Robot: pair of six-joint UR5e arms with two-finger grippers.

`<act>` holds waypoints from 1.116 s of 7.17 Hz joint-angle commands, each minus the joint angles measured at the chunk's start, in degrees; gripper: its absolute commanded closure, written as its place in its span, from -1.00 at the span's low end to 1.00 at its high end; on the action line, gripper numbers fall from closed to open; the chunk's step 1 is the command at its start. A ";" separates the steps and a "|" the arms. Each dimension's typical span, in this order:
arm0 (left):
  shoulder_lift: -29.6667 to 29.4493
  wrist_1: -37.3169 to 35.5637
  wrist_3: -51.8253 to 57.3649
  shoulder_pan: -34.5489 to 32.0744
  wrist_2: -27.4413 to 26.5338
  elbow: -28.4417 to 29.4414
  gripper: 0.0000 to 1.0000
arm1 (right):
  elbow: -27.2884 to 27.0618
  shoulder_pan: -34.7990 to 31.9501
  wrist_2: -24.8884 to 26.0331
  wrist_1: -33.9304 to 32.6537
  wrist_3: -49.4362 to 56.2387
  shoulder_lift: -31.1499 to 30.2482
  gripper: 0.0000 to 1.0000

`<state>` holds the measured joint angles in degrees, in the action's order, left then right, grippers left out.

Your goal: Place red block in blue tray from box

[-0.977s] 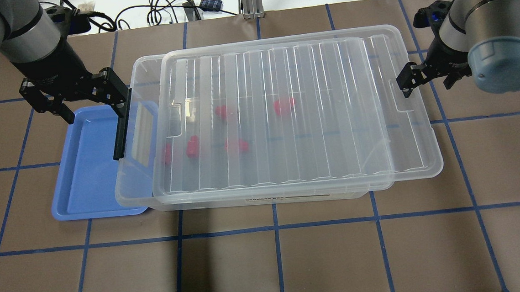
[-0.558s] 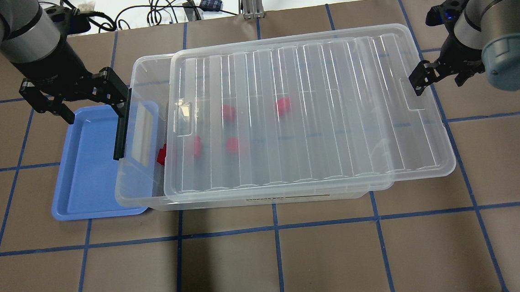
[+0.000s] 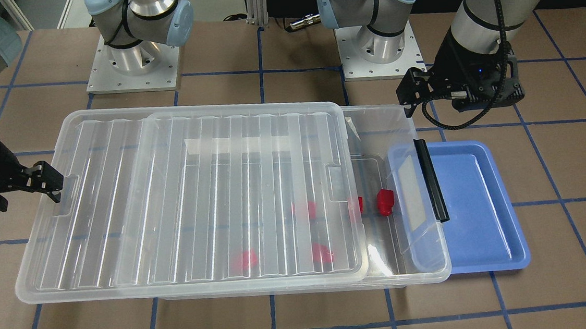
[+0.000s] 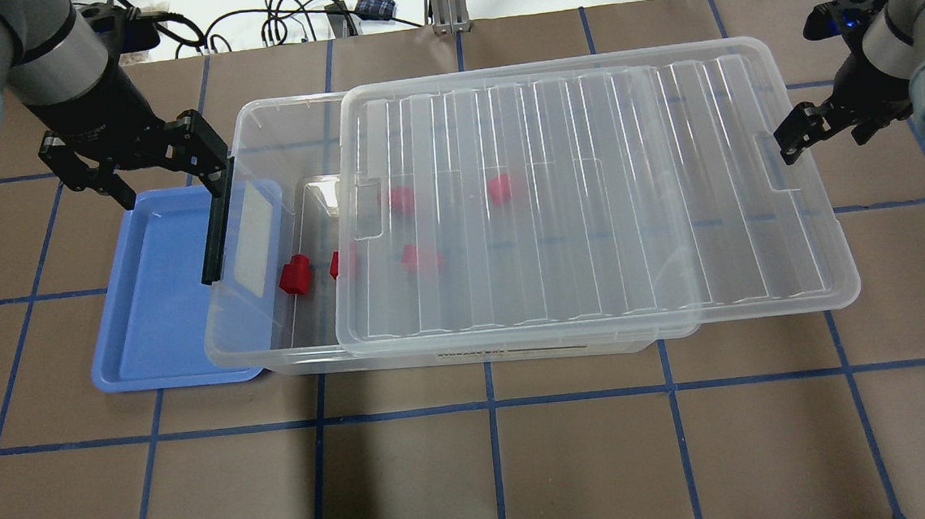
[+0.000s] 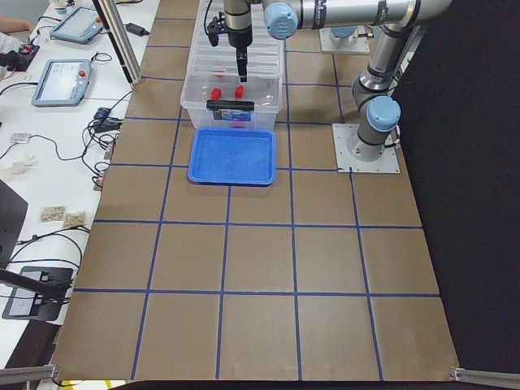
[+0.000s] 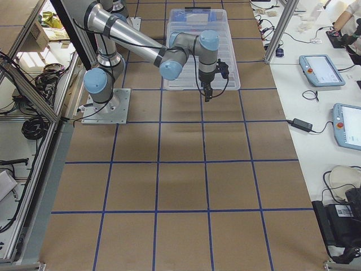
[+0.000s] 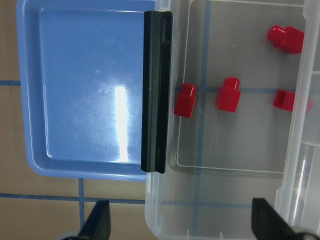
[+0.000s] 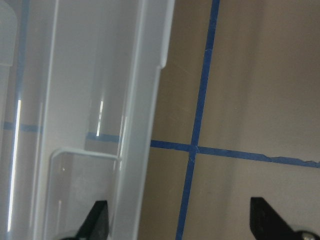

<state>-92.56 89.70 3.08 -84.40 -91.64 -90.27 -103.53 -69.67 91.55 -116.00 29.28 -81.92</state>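
Note:
The box (image 4: 257,119), a clear bin, lies across the table's middle. Its ribbed lid (image 4: 589,202) is shifted to the right and overhangs that end. Several red blocks lie inside: two uncovered (image 4: 294,274) at the left end, also in the left wrist view (image 7: 185,100), and the others under the lid (image 4: 502,187). The blue tray (image 4: 157,313) is empty and beside the bin's left end, by the black latch (image 4: 215,236). My left gripper (image 4: 163,170) is open above that end. My right gripper (image 4: 828,132) is open at the lid's right edge (image 8: 135,150).
Cables and a metal post (image 4: 444,0) lie on the white bench behind the table. The two arm bases (image 3: 133,67) stand on the robot's side. Blue tape lines grid the brown table (image 4: 574,463).
The lid has slid to the right along with my right gripper, uncovering the bin's left end and two red blocks. My left gripper has shifted only slightly.

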 commanded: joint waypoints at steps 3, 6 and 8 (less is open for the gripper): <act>-2.18 -2.33 8.35 -0.06 0.06 -0.26 -1.00 | -0.01 4.53 0.12 -1.33 4.38 0.01 -1.00; -2.62 -2.42 14.93 -0.94 0.24 -1.40 -1.00 | -0.01 7.60 0.21 -1.33 5.53 0.01 -1.00; -3.06 -7.05 15.03 -4.88 0.15 -4.29 -1.00 | 0.08 8.23 0.30 -1.33 5.96 0.01 -1.00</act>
<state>-95.27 85.50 17.81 -87.29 -91.48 -92.79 -103.49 -61.96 91.84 -117.34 34.83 -81.91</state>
